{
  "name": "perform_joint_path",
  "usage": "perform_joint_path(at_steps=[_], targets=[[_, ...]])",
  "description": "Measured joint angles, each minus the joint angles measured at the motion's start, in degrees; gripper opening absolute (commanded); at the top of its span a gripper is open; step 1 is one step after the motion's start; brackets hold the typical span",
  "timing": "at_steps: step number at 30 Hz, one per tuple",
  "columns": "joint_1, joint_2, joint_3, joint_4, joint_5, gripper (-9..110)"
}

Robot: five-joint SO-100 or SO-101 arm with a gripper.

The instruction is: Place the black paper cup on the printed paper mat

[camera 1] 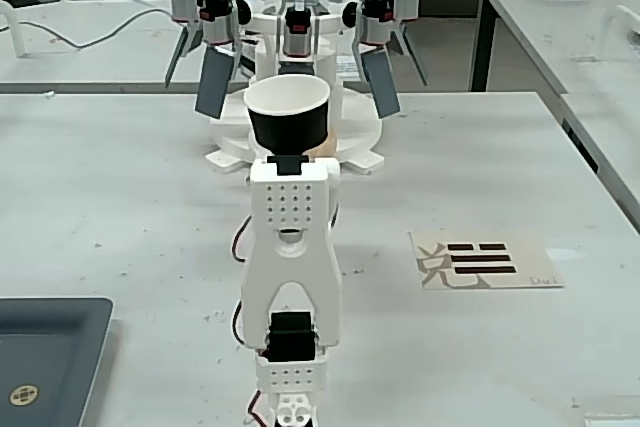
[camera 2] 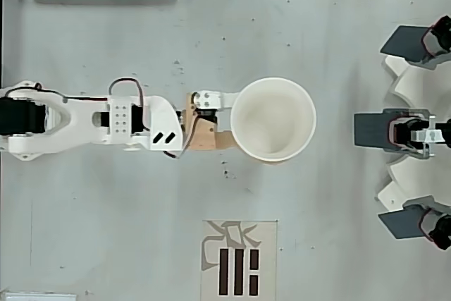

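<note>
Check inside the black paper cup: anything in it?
In the overhead view the black paper cup looks empty: white inner wall and bottom, no contents. The table directly under it is covered. The hand holds it at the rim side.

Bare table (camera 2: 338, 230) lies between the black paper cup (camera 2: 273, 119) and printed paper mat (camera 2: 238, 259); a white fixture (camera 2: 416, 132) crowds the far edge.

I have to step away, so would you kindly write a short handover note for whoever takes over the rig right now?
Gripper: shut on the black paper cup, which is upright and appears lifted clear of the table.
Printed paper mat: bare, lying to the right of the arm in the fixed view.
Done: cup grasped.
Left: swing the cup over the mat, lower it, release, then withdraw.
</note>
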Motion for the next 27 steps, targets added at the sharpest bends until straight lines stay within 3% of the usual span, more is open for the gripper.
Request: perform_joint_path(at_steps=[11,27], targets=[[0.0,14.24,18.63,-4.39,0.97,9],[2.64,23.82,27.95,-8.44,2.2,9]])
